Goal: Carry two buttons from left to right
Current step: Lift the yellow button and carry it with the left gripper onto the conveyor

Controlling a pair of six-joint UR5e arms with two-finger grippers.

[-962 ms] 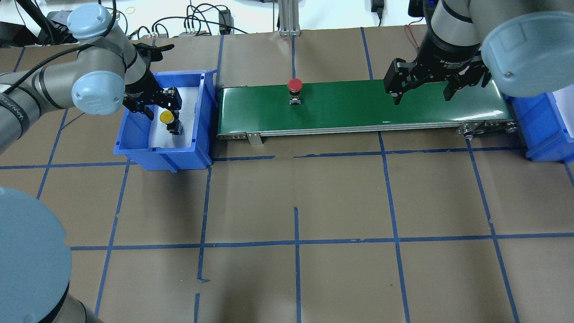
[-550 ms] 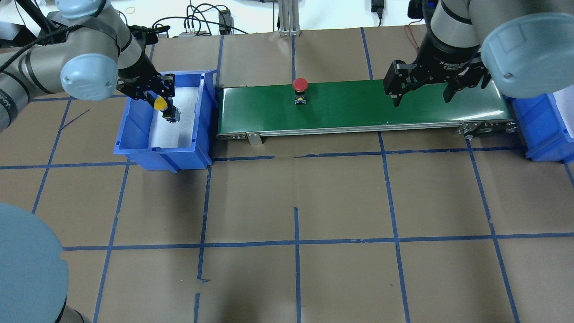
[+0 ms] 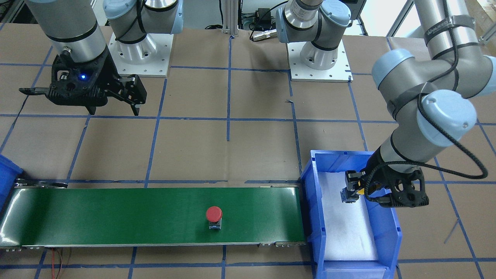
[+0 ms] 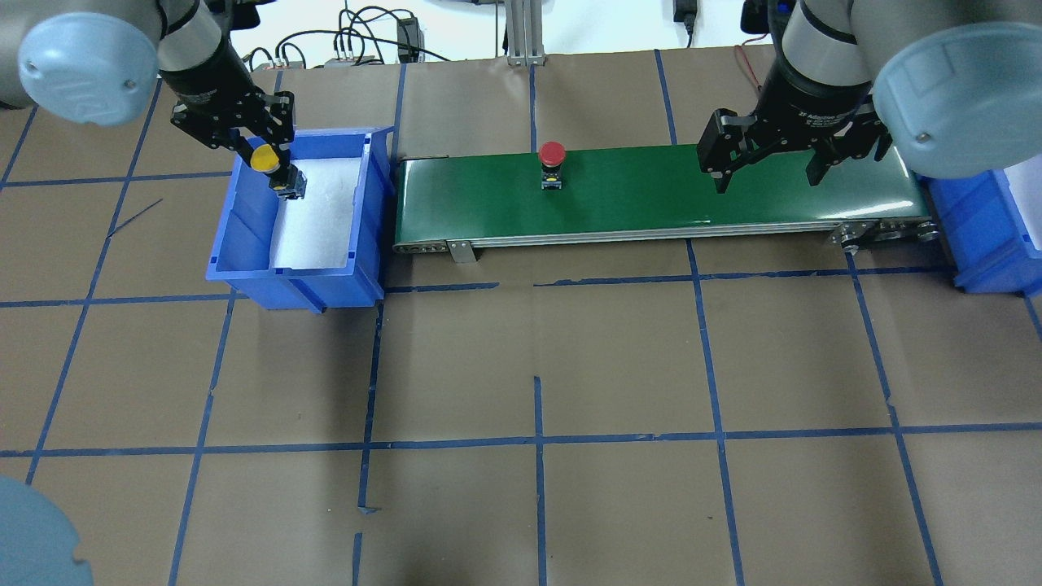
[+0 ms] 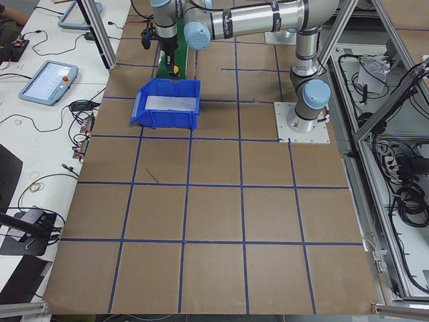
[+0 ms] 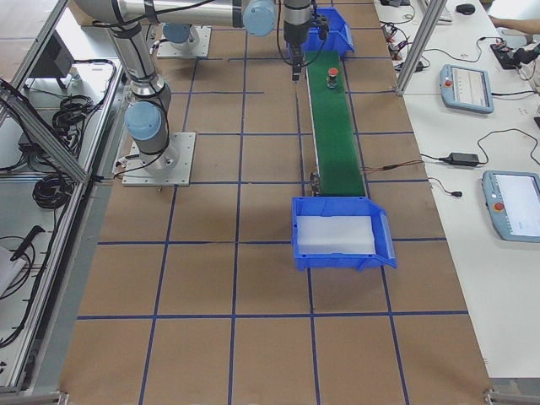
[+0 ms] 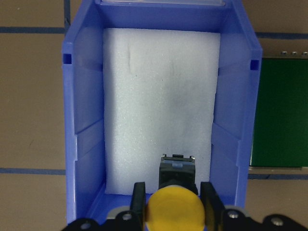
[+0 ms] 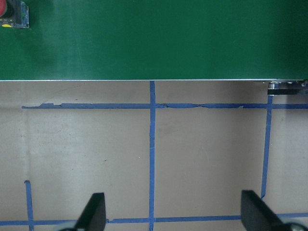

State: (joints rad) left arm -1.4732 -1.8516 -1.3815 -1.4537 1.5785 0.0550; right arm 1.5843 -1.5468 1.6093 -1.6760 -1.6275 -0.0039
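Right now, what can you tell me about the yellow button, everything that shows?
The yellow button has a smooth round yellow cap on a short black body with a greyish end, plastic by the look. The left gripper is shut on it, with its fingers either side just below the cap. The button hangs, cap towards the wrist camera, over the white foam liner in the blue bin, apparently clear of the foam.

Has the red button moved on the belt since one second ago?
Yes. The red button has shifted slightly to the right along the belt, away from the left bin.
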